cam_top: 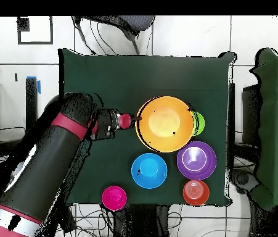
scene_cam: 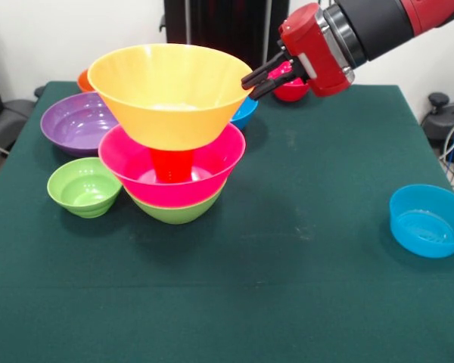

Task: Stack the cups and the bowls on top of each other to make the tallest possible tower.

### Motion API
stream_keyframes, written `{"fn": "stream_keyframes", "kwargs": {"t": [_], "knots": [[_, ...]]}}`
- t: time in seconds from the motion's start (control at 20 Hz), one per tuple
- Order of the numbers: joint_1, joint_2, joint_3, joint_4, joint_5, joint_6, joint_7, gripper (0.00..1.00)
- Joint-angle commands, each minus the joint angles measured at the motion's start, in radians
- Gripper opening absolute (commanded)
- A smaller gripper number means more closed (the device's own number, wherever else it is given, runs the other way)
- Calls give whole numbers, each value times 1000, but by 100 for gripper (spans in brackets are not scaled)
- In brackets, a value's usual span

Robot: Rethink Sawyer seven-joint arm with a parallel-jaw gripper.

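Observation:
The tower stands left of the table's middle. A green bowl point(scene_cam: 178, 210) is lowest and a pink bowl point(scene_cam: 129, 162) sits in it. The red cup point(scene_cam: 172, 164) stands in the pink bowl. A large orange bowl point(scene_cam: 170, 91) rests on the cup, and it also shows in the overhead view point(cam_top: 164, 123). My gripper point(scene_cam: 250, 85) is open and empty, with its tips right at that bowl's right rim. In the overhead view the gripper point(cam_top: 130, 121) is at the bowl's left edge.
Purple bowl point(scene_cam: 76, 121) point(cam_top: 196, 159) and small green bowl point(scene_cam: 83, 187) lie left of the tower. A small orange bowl point(scene_cam: 83, 79) and a blue bowl point(scene_cam: 247, 112) point(cam_top: 148, 170) lie behind it. A red bowl point(scene_cam: 291, 91) is behind the gripper. Another blue bowl point(scene_cam: 430, 221) sits near the right edge.

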Motion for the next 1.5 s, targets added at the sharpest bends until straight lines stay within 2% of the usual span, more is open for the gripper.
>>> {"fn": "stream_keyframes", "kwargs": {"t": [0.05,0.75,1.5], "knots": [[-2,-20,70,41,0,15,125,0],[-6,-23,73,77,-4,-12,133,0],[-6,-17,68,63,-7,-11,137,0]]}}
